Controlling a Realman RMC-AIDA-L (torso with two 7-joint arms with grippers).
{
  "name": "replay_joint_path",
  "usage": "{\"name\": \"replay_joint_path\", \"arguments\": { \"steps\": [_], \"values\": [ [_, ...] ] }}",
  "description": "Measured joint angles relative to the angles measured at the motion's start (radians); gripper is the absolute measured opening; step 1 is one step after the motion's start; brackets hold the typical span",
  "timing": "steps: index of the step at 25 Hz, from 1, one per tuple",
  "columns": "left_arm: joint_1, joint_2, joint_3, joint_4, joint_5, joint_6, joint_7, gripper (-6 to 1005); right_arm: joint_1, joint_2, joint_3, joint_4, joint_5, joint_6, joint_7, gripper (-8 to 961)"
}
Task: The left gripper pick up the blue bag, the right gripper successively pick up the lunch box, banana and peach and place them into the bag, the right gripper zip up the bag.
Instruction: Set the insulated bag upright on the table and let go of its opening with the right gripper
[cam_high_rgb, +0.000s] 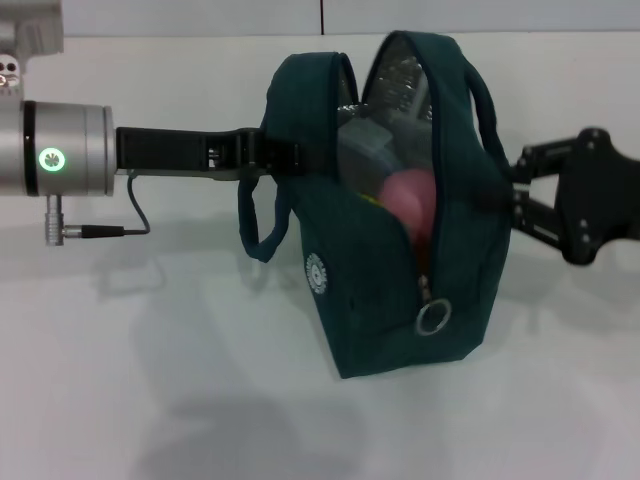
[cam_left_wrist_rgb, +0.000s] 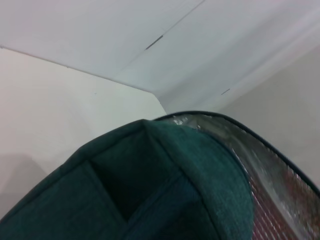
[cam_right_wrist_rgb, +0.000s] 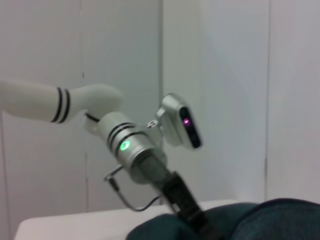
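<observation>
The blue bag (cam_high_rgb: 400, 290) hangs upright in the middle of the head view, its top unzipped and gaping. My left gripper (cam_high_rgb: 283, 155) reaches in from the left and is shut on the bag's upper left rim. Inside, the pink peach (cam_high_rgb: 410, 195) shows below a greyish clear box, the lunch box (cam_high_rgb: 372, 142). The banana is hidden. The ring zipper pull (cam_high_rgb: 433, 318) hangs low on the front seam. My right gripper (cam_high_rgb: 508, 192) sits against the bag's right side, its fingertips pinching the fabric. The left wrist view shows teal fabric (cam_left_wrist_rgb: 150, 190) and foil lining (cam_left_wrist_rgb: 270, 170).
The white table (cam_high_rgb: 150, 400) lies all around, with the bag's shadow on it at the lower left. A white wall (cam_high_rgb: 200, 15) stands behind. The right wrist view looks across at my left arm (cam_right_wrist_rgb: 132, 147) and the bag's top (cam_right_wrist_rgb: 270, 220).
</observation>
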Motion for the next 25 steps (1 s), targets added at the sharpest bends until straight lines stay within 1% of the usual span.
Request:
{"name": "replay_joint_path", "arguments": {
  "steps": [8, 14, 18, 21, 25],
  "values": [
    [0.015, 0.0, 0.001, -0.007, 0.005, -0.001, 0.017, 35, -0.001, 0.003, -0.002, 0.092, 0.019, -0.023, -0.058, 149],
    [0.028, 0.002, 0.002, -0.04, 0.0, 0.003, 0.036, 35, -0.004, 0.004, 0.002, 0.107, 0.028, -0.024, -0.068, 150],
    [0.054, 0.002, -0.004, -0.041, -0.006, 0.003, 0.051, 35, -0.006, 0.005, 0.011, 0.115, 0.036, -0.025, -0.079, 150],
    [0.077, 0.006, -0.018, -0.042, -0.061, 0.005, 0.075, 35, -0.008, 0.005, 0.025, 0.133, 0.047, -0.028, -0.091, 150],
    [0.104, 0.007, -0.02, -0.044, -0.182, 0.061, 0.164, 36, -0.008, 0.004, 0.032, 0.167, 0.073, -0.035, -0.117, 146]
  ]
}}
